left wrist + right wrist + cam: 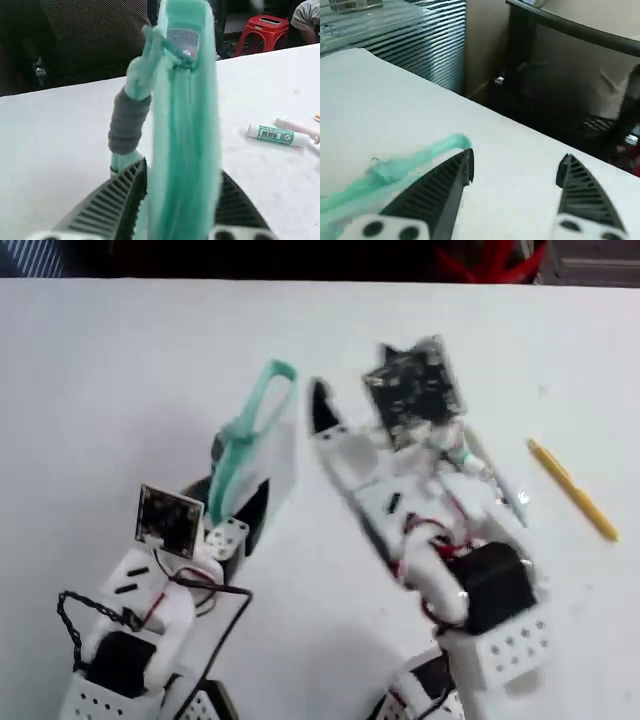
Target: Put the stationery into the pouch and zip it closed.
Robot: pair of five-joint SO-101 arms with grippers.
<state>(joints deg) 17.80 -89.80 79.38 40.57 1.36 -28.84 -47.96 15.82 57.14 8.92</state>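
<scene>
My left gripper (182, 170) is shut on the teal mesh pouch (185, 125), which stands upright on edge above the table. The pouch's strap, with a grey wrap (129, 125), hangs beside it. From above, the pouch (250, 445) rises from the left gripper (238, 508) at centre left. My right gripper (517, 156) is open with nothing between its fingers, and the pouch (395, 167) lies just to one side of it. In the high view the right gripper (325, 415) sits close beside the pouch. A yellow pen (572, 488) lies at the right. A green-and-white stick (275, 135) and a pale pen (296, 128) lie on the table.
The white table (120, 370) is bare at the left and the back. The right arm's body (450, 540) covers part of the stick (462, 452) and the pens near it. A red stool (265, 27) and a dark chair stand beyond the table's far edge.
</scene>
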